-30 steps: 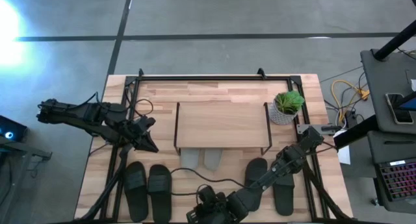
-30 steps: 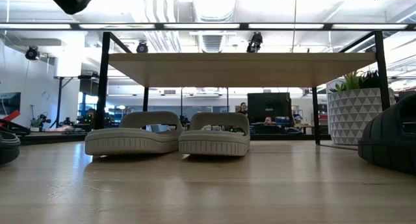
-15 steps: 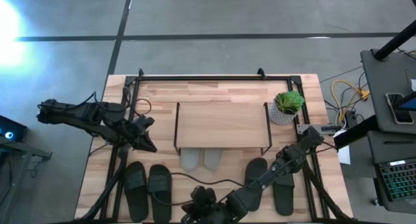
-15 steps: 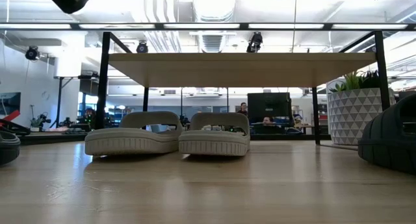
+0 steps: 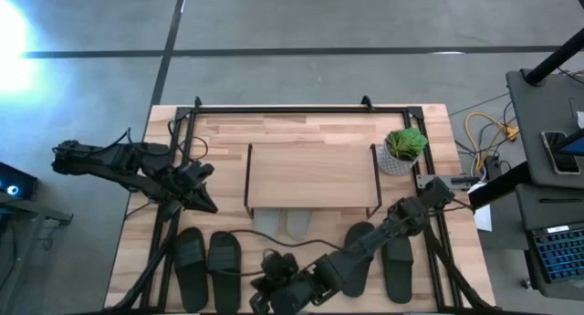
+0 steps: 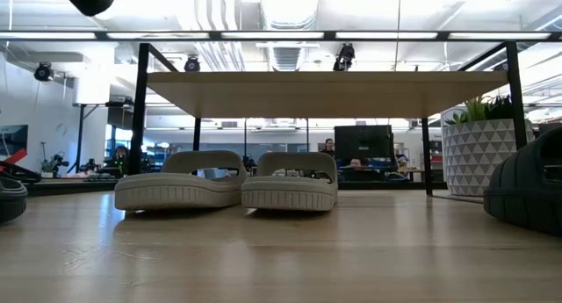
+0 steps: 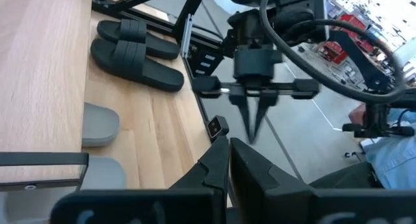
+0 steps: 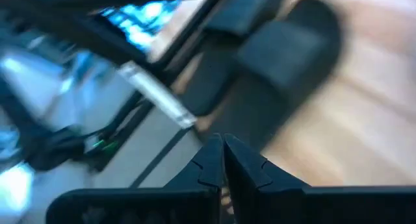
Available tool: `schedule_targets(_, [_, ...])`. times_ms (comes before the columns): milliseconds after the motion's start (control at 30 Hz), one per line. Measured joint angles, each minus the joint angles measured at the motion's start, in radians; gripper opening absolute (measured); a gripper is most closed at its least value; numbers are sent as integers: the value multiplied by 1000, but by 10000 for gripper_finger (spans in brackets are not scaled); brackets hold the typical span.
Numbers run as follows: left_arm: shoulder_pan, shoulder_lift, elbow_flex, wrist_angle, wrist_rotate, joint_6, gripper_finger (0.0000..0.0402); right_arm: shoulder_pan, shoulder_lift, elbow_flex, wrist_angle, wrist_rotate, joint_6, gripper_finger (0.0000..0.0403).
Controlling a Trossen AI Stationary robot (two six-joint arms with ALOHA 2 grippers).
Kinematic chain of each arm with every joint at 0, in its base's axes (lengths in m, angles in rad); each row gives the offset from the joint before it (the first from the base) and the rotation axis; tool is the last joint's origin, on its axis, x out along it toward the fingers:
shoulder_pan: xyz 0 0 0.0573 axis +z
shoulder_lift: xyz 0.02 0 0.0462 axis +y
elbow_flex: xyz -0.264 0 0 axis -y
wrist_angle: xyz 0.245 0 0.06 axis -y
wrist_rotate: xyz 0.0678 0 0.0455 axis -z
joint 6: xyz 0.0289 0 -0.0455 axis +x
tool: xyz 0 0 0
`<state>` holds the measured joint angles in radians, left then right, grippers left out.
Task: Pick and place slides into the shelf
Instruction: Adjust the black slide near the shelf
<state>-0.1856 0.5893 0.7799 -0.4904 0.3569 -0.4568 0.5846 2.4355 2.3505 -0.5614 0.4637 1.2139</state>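
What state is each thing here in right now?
Grey sandals: side by side under the shelf.
Shelf: standing on the table, top bare.
Left black sandals: flat on the table.
Right black sandals: flat, partly hidden by an arm.
Left gripper: shut, empty.
Right gripper: shut, empty.

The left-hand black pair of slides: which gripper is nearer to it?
Right. The right gripper hovers just beside the black pair at the table's front edge; the left gripper sits farther back, above it.
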Motion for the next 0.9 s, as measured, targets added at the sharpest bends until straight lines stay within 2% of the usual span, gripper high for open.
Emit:
schedule_targets(133, [0,-3,0,1,0,0,0,-11,1,0,31,-53,-39,8])
schedule_targets(433, [0,-4,-2,1,0,2,0,-64,0,-22,20,-52,-59,8])
schedule_targets(533, [0,-4,-2,1,0,2,0,-95,-17,-23,92,-53,-146,8])
schedule_targets(733, [0,-5,-2,2,0,1,0,-152,-107,-21,259,-128,-347,8])
schedule_targets(900, [-1,-7,-2,1,-1,-1,0,-177,-196,-21,146,-122,-353,8])
